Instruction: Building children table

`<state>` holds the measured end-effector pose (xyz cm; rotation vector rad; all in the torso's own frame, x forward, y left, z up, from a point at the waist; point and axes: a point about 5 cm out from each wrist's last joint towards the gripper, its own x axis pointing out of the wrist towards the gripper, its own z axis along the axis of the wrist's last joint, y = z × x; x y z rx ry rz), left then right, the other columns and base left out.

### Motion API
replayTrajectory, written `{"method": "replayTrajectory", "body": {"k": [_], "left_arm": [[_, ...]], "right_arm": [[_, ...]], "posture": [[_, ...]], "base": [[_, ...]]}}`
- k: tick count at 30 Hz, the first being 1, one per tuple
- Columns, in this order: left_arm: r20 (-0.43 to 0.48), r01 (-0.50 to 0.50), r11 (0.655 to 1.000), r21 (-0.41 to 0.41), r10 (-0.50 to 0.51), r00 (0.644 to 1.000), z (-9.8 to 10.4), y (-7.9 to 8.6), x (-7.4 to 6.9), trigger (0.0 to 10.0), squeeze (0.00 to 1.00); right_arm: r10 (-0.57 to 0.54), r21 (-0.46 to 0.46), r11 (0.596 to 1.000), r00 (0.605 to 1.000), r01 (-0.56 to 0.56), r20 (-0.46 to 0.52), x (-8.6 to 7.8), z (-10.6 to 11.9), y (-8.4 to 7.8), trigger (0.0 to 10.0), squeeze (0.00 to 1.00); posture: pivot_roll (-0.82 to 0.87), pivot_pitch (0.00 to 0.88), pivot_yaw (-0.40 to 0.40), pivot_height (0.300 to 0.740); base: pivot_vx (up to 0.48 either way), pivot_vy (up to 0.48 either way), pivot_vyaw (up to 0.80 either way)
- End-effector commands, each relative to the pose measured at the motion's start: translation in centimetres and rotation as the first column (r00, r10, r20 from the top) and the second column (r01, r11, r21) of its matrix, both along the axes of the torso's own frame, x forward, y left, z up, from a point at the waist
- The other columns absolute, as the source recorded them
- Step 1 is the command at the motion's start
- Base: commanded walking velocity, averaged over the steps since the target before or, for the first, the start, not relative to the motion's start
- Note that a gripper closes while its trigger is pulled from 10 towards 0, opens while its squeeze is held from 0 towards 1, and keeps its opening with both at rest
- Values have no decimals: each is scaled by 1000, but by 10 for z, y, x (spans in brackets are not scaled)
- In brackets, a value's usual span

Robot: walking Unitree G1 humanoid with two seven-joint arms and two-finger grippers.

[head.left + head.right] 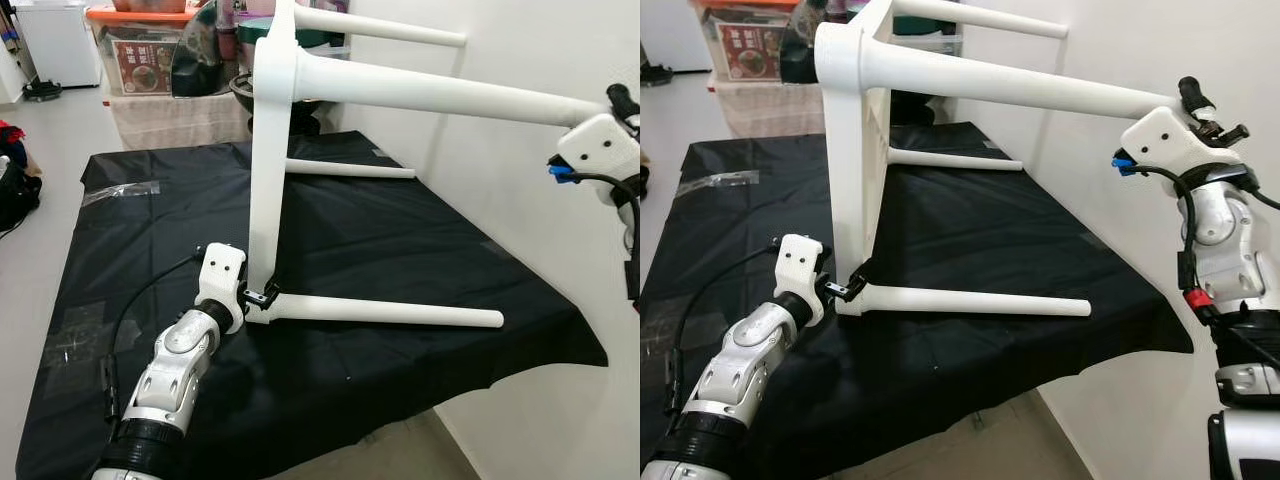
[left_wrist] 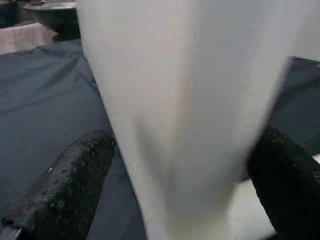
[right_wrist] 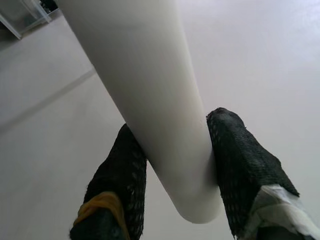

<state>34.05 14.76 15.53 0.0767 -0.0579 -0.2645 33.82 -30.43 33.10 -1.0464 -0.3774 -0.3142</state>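
- The white children's table [image 1: 272,150] stands tipped on its side on the black-covered worktop [image 1: 150,300], its top on edge and four legs pointing toward the wall on the robot's right.
- All four legs appear fitted, so assembly seems far along; the step in hand looks like turning the piece upright or checking a leg.
- The left tool [image 1: 845,288] sits at the low corner, where the lower near leg [image 1: 390,312] meets the table top. Its two black fingers [image 2: 65,175] straddle the white part; whether they press it or merely bracket it I cannot tell.
- The right tool [image 3: 175,170] is raised beside the wall, its fingers clamped around the free end of the upper near leg [image 1: 440,95].
- The lower far leg [image 1: 350,169] lies just above the cloth; the upper far leg [image 1: 380,26] juts out at the top.
- Next move, as I judge it: swing the upper leg down and away while the low corner acts as pivot, both arms moving together.
- The wall is close, leaving little room for the swing.
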Motion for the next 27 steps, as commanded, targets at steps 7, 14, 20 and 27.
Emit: {"method": "replayTrajectory", "body": {"k": [7,14,20,27], "left_arm": [[-8,-169,986,7,169,986,-4,26,7,10000,0],[37,-256,967,1,255,966,5,40,11,10000,0],[146,-355,935,-3,351,925,35,67,14,10000,0],[141,-306,952,7,302,943,30,55,13,10000,0]], "right_arm": [[75,360,927,993,-104,95,-2,7,-1,0,0],[93,616,780,994,-109,59,1,-13,-6,0,0],[89,615,782,995,-104,54,0,-17,-7,0,0],[106,362,930,991,-68,-84,-2,-35,8,10000,1000]], "posture": [[53,0,-81,740],[56,0,-80,740],[69,0,-80,740],[70,0,-76,740]], "base": [[0,0,0],[0,0,0],[0,0,0],[0,0,0]]}}
